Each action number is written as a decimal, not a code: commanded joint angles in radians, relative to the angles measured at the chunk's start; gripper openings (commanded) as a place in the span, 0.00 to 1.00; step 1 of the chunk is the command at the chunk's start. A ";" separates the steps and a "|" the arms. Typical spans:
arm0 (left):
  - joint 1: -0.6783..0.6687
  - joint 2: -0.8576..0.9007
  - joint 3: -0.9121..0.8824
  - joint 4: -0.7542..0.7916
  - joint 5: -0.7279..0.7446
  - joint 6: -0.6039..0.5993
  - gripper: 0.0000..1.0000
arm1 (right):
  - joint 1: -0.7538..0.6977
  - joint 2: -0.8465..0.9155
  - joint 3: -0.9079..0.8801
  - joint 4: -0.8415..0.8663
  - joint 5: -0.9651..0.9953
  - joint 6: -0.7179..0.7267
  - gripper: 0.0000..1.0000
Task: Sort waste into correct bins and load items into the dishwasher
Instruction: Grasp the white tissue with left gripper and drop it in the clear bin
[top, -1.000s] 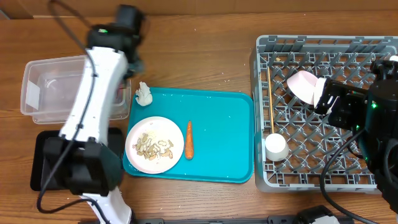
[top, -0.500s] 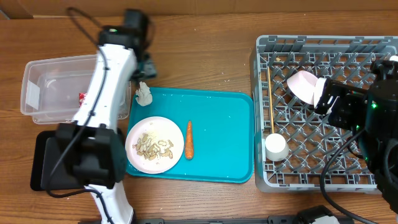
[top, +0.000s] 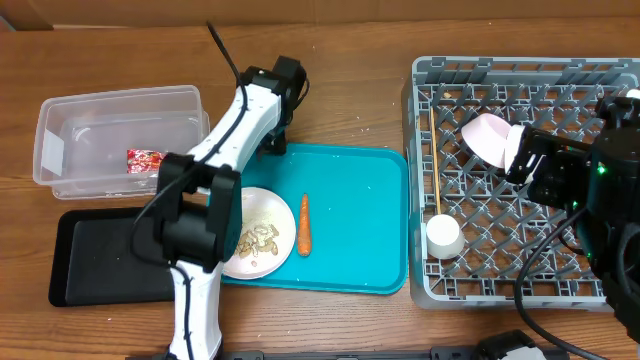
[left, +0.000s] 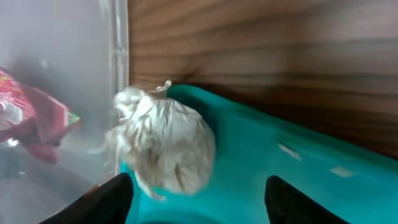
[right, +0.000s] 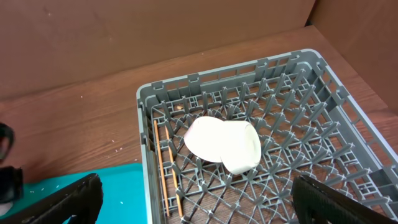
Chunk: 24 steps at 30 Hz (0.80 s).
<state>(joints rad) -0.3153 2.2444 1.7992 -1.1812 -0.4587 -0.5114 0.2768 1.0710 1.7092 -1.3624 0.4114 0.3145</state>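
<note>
Tissue (left: 165, 146), crumpled at the teal tray (left: 298, 168) corner just beside the clear tub (left: 62, 50): likely feather-light, soft and squashy, best pinched across the middle by the left gripper (left: 199, 193), spread open and empty nearby.

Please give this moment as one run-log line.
left tool: open, facing crumpled white tissue | right tool: open, over grey plastic dish rack | crumpled red snack wrapper: in clear plastic tub

Overhead top-down; both wrists oblique, sharing teal tray (left: 298, 180).
</note>
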 joint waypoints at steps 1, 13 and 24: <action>0.009 0.035 -0.006 -0.010 -0.051 -0.021 0.66 | 0.003 -0.002 0.009 0.002 0.014 0.008 1.00; 0.006 0.029 0.048 -0.083 -0.045 -0.049 0.04 | 0.003 -0.002 0.009 0.002 0.014 0.008 1.00; 0.034 -0.211 0.288 -0.190 0.014 -0.001 0.04 | 0.003 -0.002 0.009 0.002 0.014 0.008 1.00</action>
<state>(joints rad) -0.3046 2.1586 2.0312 -1.3582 -0.4492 -0.5205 0.2768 1.0710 1.7092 -1.3628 0.4118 0.3145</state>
